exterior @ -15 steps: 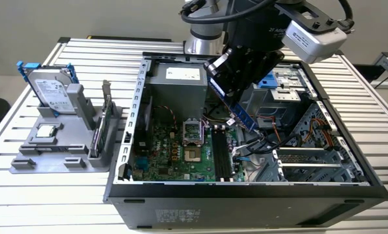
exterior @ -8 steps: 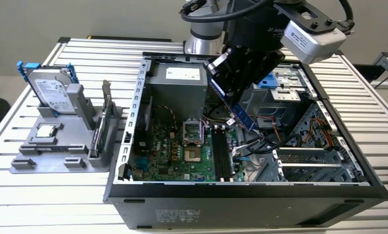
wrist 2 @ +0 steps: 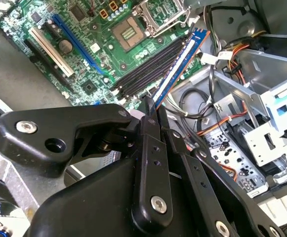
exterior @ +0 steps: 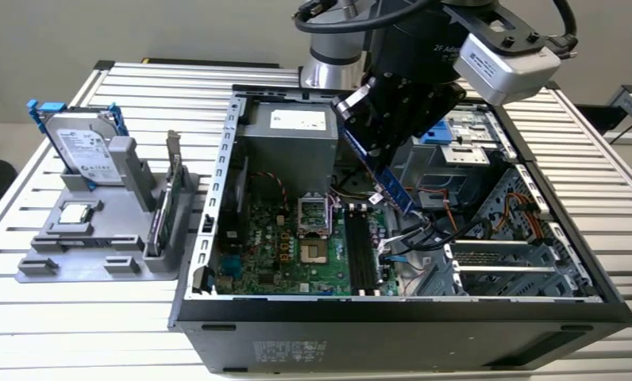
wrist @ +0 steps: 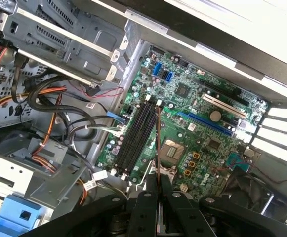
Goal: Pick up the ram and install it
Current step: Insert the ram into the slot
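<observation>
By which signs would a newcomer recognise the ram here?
Look inside the open computer case. Above its green motherboard, the gripper holds a long, narrow stick between its jaws: the ram. Unlike the black slots beneath, it is blue and tilted.

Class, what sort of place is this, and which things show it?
Probably a robotics lab bench for computer assembly: an open computer case sits on a slatted metal table, and the arm's tool grips the ram over the motherboard.

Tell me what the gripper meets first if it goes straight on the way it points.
Probably the black memory slots; the ram held in the gripper would touch them first, though depth is unclear.
</observation>
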Robot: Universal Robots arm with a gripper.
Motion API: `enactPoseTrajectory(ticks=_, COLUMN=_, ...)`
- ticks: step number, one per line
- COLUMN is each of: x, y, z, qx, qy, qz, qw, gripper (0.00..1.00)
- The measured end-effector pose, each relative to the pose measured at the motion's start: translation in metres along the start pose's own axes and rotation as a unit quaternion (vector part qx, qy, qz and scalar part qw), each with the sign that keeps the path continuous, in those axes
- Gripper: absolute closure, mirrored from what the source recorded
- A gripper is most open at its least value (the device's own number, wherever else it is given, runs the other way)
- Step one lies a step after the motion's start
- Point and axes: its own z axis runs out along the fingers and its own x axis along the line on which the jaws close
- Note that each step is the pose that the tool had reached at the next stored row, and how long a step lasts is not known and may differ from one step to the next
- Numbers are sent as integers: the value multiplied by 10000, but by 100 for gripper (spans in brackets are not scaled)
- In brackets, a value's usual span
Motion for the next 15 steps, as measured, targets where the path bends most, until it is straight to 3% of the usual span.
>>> enactPoseTrajectory(ticks=15, x=0, y=0, z=0, qx=6, qy=24, qz=381, qw=9993, gripper=100)
